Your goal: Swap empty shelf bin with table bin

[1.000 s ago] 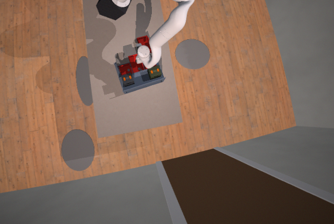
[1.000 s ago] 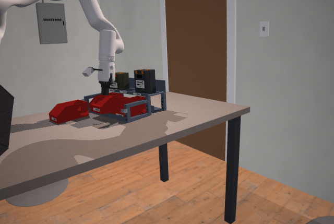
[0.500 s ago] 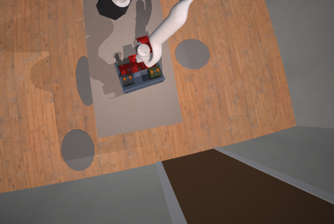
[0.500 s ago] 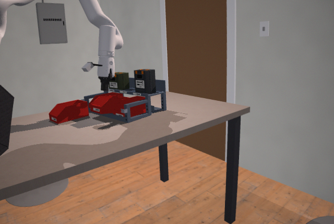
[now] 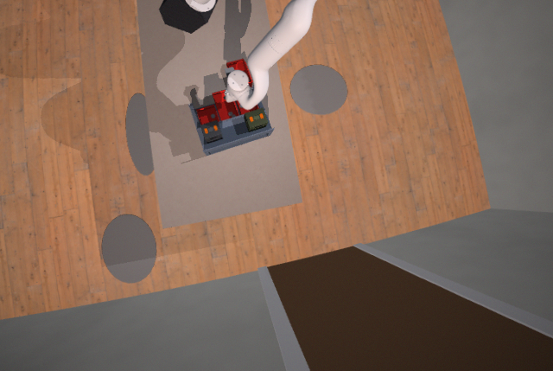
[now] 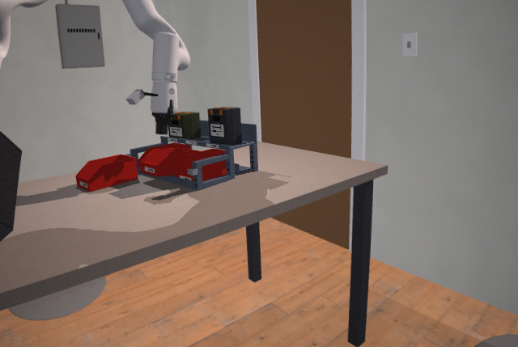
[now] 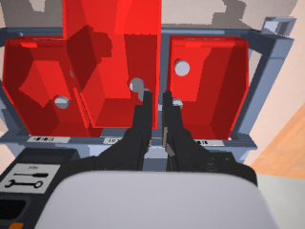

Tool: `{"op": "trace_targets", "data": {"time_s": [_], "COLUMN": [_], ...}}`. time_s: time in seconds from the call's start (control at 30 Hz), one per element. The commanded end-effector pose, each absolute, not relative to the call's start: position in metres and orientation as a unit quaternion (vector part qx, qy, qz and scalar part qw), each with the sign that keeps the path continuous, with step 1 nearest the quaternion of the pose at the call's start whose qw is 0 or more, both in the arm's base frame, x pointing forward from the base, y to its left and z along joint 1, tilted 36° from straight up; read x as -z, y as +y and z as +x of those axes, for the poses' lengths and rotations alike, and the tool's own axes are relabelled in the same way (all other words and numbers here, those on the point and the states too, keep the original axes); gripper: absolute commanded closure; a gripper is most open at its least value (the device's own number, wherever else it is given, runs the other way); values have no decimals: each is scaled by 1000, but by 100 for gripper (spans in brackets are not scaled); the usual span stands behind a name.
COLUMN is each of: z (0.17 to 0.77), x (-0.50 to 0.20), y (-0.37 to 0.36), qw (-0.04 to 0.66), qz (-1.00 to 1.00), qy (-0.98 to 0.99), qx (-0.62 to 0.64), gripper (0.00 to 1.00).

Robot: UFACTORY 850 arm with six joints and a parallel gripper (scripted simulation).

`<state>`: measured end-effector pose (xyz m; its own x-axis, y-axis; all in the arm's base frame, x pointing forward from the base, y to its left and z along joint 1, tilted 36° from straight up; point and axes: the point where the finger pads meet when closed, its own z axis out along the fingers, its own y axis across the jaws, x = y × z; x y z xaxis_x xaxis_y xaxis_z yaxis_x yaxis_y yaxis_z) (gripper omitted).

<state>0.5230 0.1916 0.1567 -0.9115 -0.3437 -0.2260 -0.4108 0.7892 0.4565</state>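
A red open bin (image 5: 223,106) (image 6: 158,160) (image 7: 111,62) with grey round parts (image 7: 136,85) is in the shelf's middle place. Its front reaches out past the shelf's front rail, and its rear is farther forward than its neighbours' rears. Whether it is tilted is unclear. Another red bin (image 5: 236,64) (image 6: 108,171) stands on the table in front of the shelf (image 5: 232,137) (image 6: 231,167); its inside is mostly hidden. My gripper (image 6: 161,132) (image 7: 157,103) is slightly open with nothing between the narrowly spaced fingers. It is above the bins, by the middle bin's right side in the wrist view.
Red bins with grey parts stand in the left place (image 7: 35,95) and right place (image 7: 210,86). A dark box (image 5: 212,133) (image 6: 226,126) and a green box (image 5: 256,122) (image 6: 191,126) stand on the upper board behind the bins, close to my gripper.
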Motion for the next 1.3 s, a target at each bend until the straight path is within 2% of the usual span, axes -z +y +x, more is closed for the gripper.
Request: {"op": "trace_targets", "data": {"time_s": [0.0,1.0,1.03,1.27], "z": [523,521,521,521], "x": [-162,-171,-171,-171], "y": [188,182,182,182], "qw": [66,66,66,66], "qz": [-200,-200,-200,-200], "qy": [944,944,944,944], "qx": [-256,-256,-256,-256], "gripper": [90,90,100,100]}}
